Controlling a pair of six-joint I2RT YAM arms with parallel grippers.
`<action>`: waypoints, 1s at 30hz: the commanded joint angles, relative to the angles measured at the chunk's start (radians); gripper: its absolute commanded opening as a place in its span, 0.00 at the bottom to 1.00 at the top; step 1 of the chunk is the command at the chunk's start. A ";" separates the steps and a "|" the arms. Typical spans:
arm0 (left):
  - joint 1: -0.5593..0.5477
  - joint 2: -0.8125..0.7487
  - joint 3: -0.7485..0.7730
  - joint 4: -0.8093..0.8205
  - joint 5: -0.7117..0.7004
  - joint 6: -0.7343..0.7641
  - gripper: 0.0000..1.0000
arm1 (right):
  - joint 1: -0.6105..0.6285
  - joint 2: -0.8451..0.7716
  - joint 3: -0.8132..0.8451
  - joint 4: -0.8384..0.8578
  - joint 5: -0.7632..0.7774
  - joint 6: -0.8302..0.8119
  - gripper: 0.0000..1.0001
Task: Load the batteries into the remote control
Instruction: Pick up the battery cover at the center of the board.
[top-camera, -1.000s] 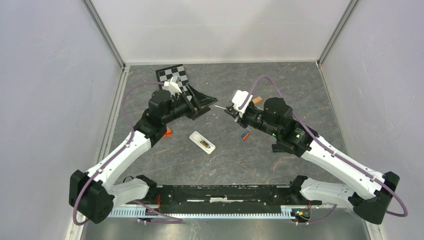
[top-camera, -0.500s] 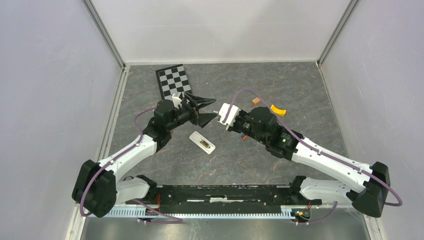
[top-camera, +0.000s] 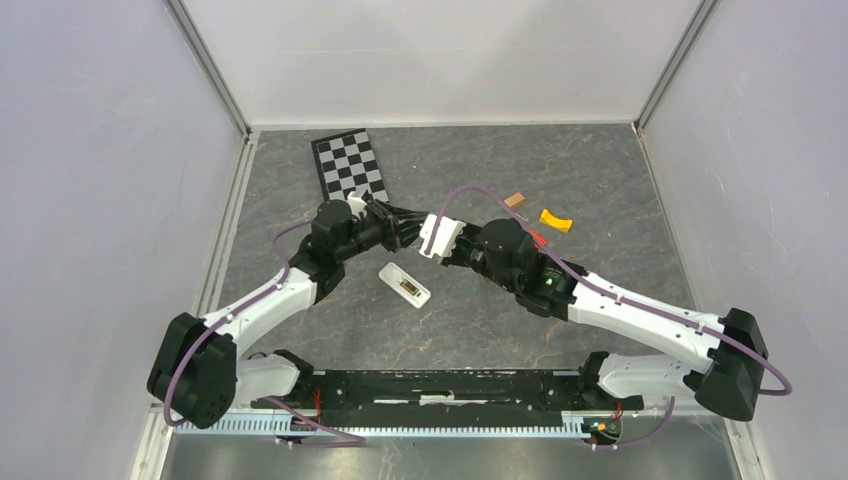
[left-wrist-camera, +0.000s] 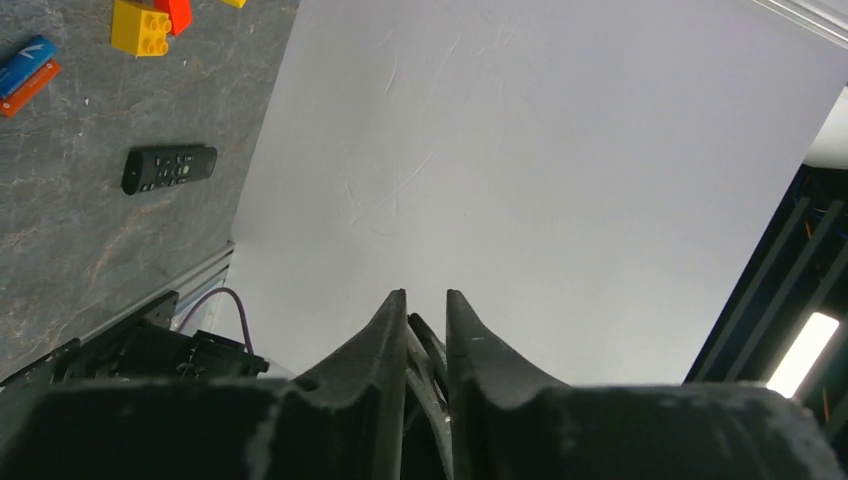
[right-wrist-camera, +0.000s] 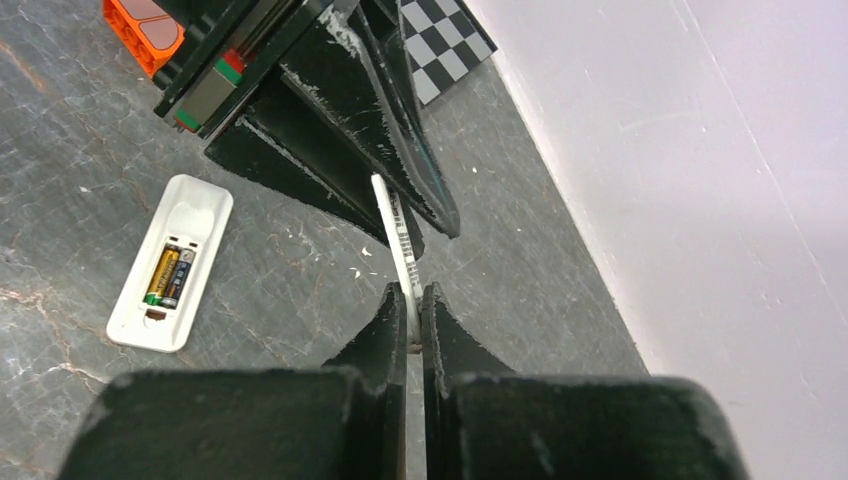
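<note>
Two batteries (right-wrist-camera: 168, 277) sit in the open white remote (right-wrist-camera: 205, 215), which lies aslant on the table just short of both arms. Above it, the right gripper (right-wrist-camera: 410, 292) pinches one end of the thin lid while the left gripper (left-wrist-camera: 426, 296), jaws narrow, is still closing around the other.

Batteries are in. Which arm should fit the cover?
Probably right: right gripper is shut on the white cover, with the open remote in its wrist view. Left gripper flanks the cover's far end; its grip is unclear.

Left gripper (left-wrist-camera: 427, 296) blocks right gripper (right-wrist-camera: 414, 300); bare table (top-camera: 480, 335) surrounds remote (top-camera: 405, 284).
</note>
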 joint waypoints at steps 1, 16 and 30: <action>0.000 0.007 0.007 0.044 0.038 0.011 0.16 | 0.007 0.007 0.023 0.039 0.032 -0.021 0.00; 0.061 0.006 0.113 -0.116 0.201 0.754 0.02 | -0.013 -0.134 0.015 -0.153 -0.082 0.272 0.79; 0.066 -0.121 0.176 -0.283 0.388 1.165 0.02 | -0.258 -0.277 -0.125 -0.043 -0.268 1.235 0.83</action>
